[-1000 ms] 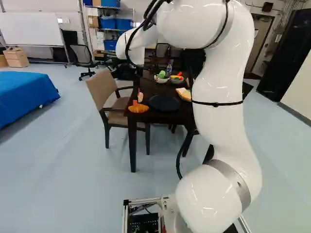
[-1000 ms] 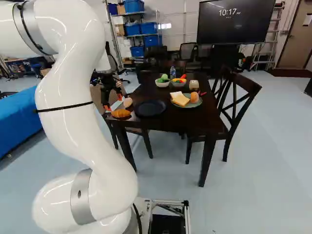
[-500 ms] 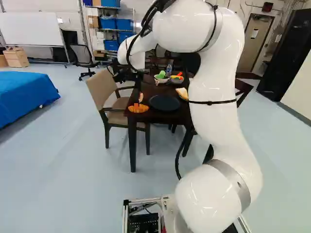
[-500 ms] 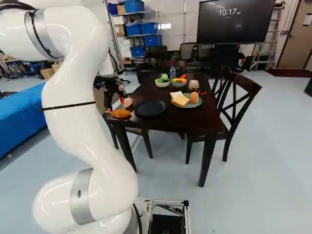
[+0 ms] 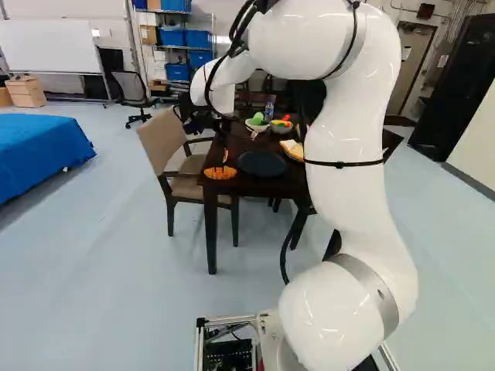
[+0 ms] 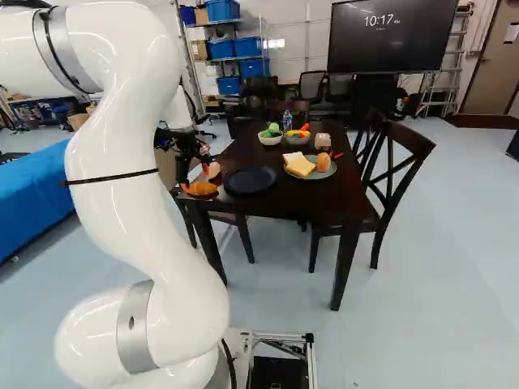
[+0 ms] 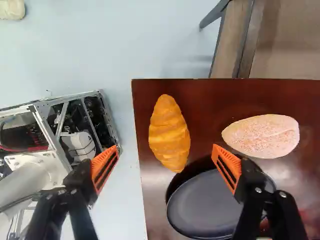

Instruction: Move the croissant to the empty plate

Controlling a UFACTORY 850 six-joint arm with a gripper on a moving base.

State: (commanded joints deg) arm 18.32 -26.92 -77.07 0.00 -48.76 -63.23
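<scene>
by the table's (image 6: 284,204) near corner, the gripper (image 7: 166,148) has eased closer to the croissant (image 7: 170,132), jaws wide; it lies beside the empty plate (image 7: 207,205), so grasping seems next.

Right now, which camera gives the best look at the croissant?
The wrist view: it shows the croissant from above, large, with its ridges and whole outline plain. The left and right base views both show it small, near a corner of the table, with far less detail.
</scene>
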